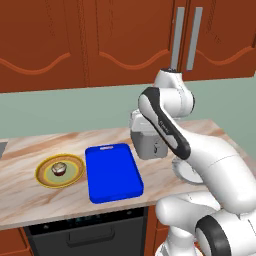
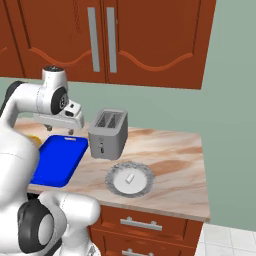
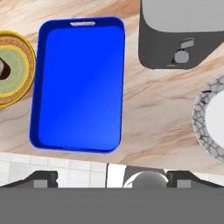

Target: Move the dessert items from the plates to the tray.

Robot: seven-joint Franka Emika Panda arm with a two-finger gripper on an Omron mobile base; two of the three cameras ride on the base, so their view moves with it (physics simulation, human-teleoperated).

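Observation:
The blue tray lies empty on the counter, its slot handle at the far end. Left of it is the yellow-rimmed plate with the brown cupcake on its green centre. The grey ridged plate lies right of the tray, in front of the toaster, and holds the small white piece. My gripper hangs open and empty above the tray's far end. In the hand view the tray lies straight below, with the yellow plate at the left edge and the grey plate at the right.
A grey toaster stands at the back between the tray and the grey plate, close to my hand. The counter's front edge runs just below the tray. Wooden cabinets hang above the wall.

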